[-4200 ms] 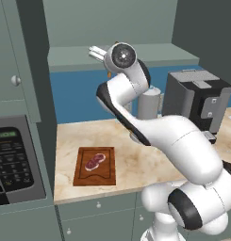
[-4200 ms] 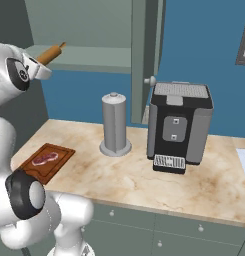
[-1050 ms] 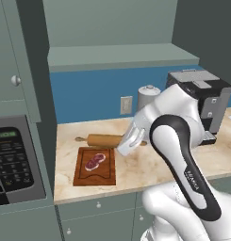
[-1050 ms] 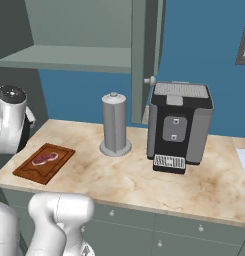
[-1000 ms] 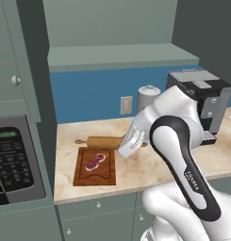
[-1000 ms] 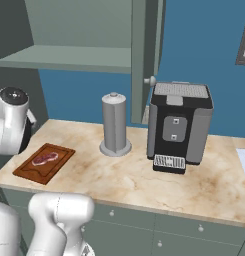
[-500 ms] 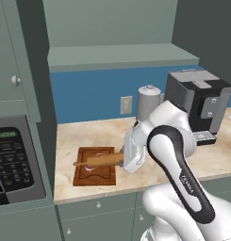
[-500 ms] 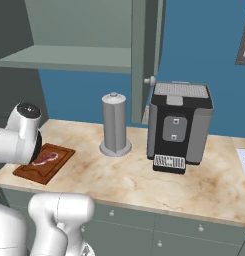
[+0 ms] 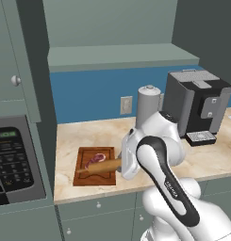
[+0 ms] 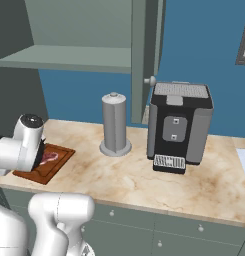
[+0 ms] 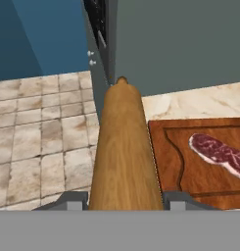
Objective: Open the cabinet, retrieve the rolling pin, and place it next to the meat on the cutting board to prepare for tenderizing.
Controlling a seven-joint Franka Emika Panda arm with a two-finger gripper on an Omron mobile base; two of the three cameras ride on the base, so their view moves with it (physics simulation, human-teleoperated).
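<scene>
The hand is clenched on the rolling pin, with a finger on either side of the barrel in the hand view. The pin is held low and roughly level over the near part of the cutting board, just in front of the meat. Whether the pin already touches the board cannot be told. The board lies on the countertop beside the tall oven unit. The cabinet above stands open, its shelf bare where it shows.

The pin looks like stiff, smooth wood. It will not bend or dent, but its round barrel could slip in the fingers or roll once released. The grip seems to be on the thick barrel near one end, which leaves most of the length sticking out ahead of the hand, so it may tend to tip. A hold nearer the middle would balance better. It probably carries moderate weight. Setting it down level, parallel to the meat and inside the board's groove, should keep it from rolling off. The meat is soft and should not be pressed.
</scene>
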